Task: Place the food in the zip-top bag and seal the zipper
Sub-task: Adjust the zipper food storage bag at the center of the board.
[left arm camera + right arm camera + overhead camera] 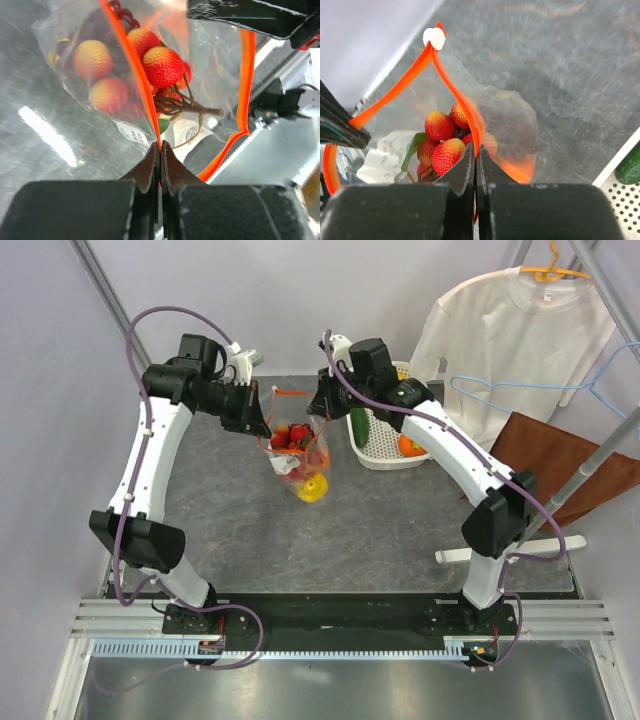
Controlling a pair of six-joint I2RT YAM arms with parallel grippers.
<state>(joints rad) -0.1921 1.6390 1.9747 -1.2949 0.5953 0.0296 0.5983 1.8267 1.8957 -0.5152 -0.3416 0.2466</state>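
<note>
1. Black fingers of the left gripper [160, 145] fill the bottom of the left wrist view, pressed together with no gap and pinching one lip of the orange-red zipper [245, 80] where it comes to a point
2. From above, the left gripper [250, 412] sits at the left edge of the zip-top bag [295, 455], which hangs between the two arms over the grey table [230, 530]
3. The bag's mouth gapes: the two zipper lips stand well apart, each held by one claw, and a small white slider tab [434, 37] sits at the far end where the lips meet
4. Inside the clear plastic lie the yellow-orange round fruits [91, 60] on the left, then bumpy red fruits [164, 66] on brown stems, with a white label [131, 132] below them
5. A yellow fruit [313, 487] shows at the bag's lower end, near the table
6. The right gripper [475, 147] is likewise clamped tight, its fingers closed on the other zipper lip just above the red fruits; from above the right gripper [322, 400] is at the bag's right edge
7. Just right of it stands a white slotted basket [385, 458] holding a green item [358, 425] and an orange one [410, 445]
8. Farther right a white T-shirt [510, 330] hangs, with a brown cloth [560, 460] below it
</note>
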